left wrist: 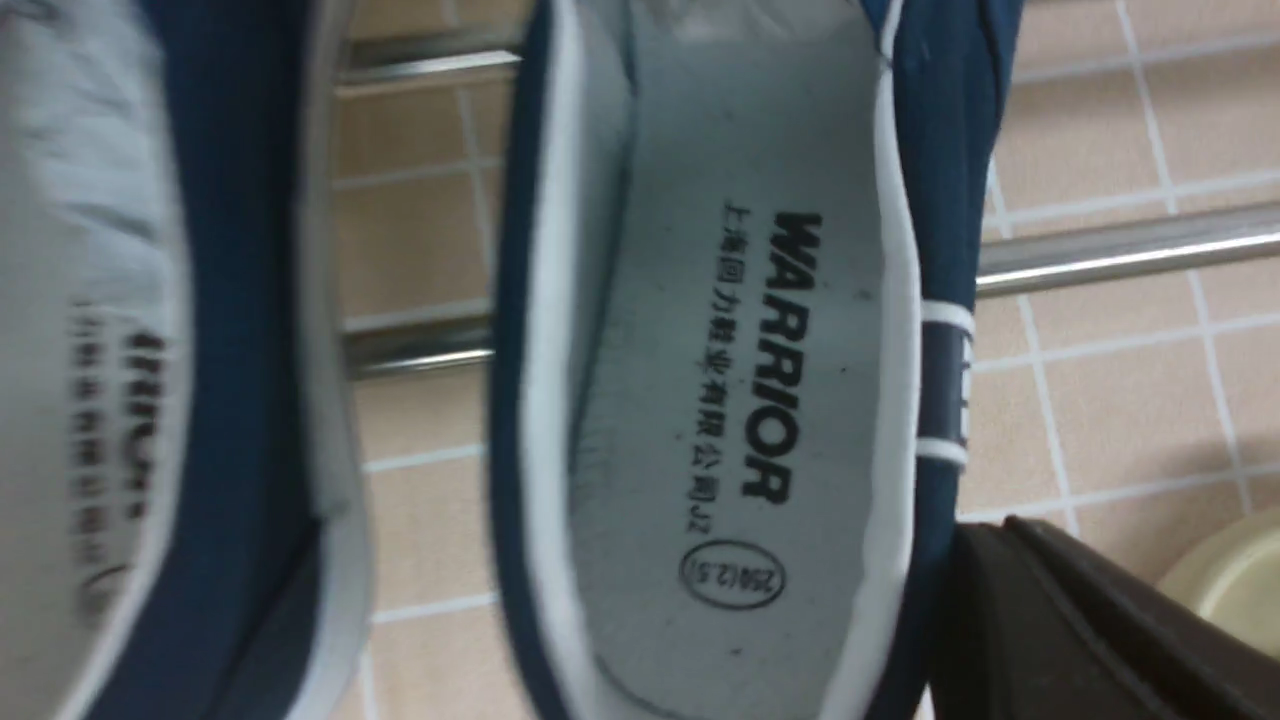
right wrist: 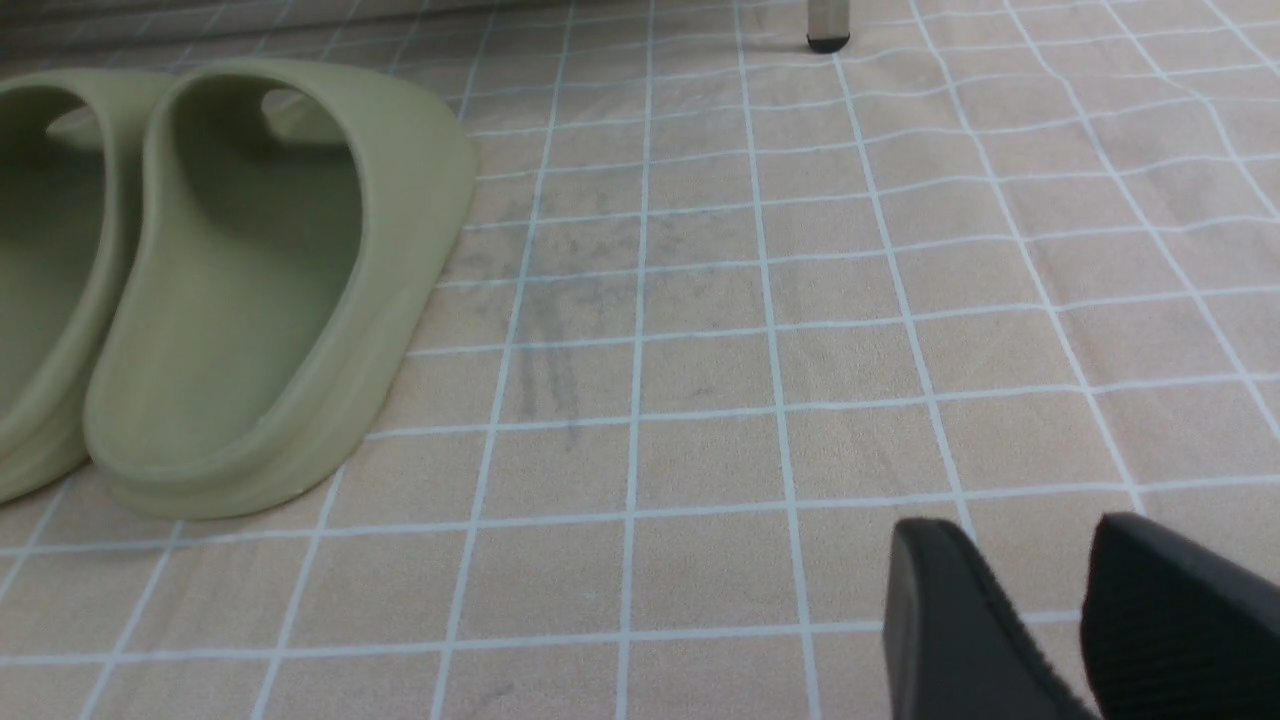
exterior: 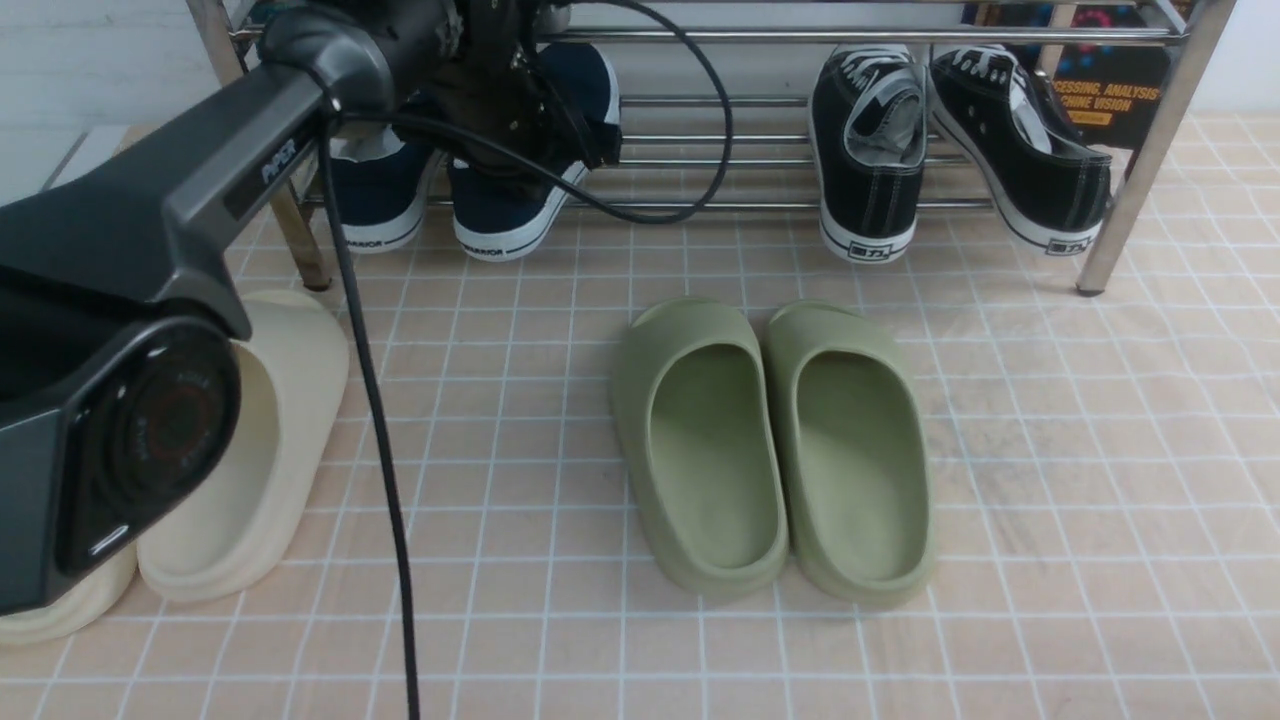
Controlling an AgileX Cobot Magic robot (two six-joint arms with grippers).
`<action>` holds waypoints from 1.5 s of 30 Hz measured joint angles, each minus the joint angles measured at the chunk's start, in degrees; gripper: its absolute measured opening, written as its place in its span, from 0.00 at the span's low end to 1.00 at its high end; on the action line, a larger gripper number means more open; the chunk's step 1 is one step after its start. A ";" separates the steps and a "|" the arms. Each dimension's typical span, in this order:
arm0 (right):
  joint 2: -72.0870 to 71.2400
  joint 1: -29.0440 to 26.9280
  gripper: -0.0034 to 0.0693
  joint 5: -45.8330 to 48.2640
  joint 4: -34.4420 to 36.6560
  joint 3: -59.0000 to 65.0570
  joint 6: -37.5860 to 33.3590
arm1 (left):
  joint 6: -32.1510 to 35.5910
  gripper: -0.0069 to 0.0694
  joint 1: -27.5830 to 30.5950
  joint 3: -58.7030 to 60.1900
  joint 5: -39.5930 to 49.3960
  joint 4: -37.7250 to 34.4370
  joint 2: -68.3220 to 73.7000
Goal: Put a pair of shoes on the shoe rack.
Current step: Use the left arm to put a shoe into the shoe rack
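The pair of navy shoes [exterior: 510,215] rests on the low bars of the shoe rack [exterior: 780,204], toes pointing in, white heels jutting past the front bar over the tiled floor [exterior: 1050,500].

Likely risk: with so little under the heels, a careless pull backward could drag a shoe off the bars. The black cable [exterior: 715,150] loops across the rack and might also snag on it.

The left arm [exterior: 200,180] stretches forward from the near left, wrist bent down over the right-hand navy shoe. The left gripper [exterior: 520,120] is clenched. One dark finger [left wrist: 1050,620] lies against that shoe's side, but whether the jaws pinch the canvas cannot be told.

The right gripper [right wrist: 1040,570] hangs low over bare floor beside the green slides [right wrist: 250,300], jaws apart and empty.
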 joint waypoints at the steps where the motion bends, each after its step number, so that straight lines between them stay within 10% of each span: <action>1: 0.00 0.00 0.38 0.00 0.00 0.00 0.00 | -0.07 0.11 0.00 0.00 0.17 0.00 -0.41; 15: 0.00 0.00 0.38 0.00 0.00 0.00 0.00 | 6.03 0.11 4.43 2.97 17.20 3.57 -10.04; 34: 0.00 0.00 0.38 0.00 0.00 0.00 0.00 | 6.87 0.13 4.86 16.28 -10.89 -11.70 -5.28; 45: 0.00 0.00 0.38 0.00 0.00 0.00 0.00 | 6.91 0.14 4.93 16.11 4.26 -1.44 -10.14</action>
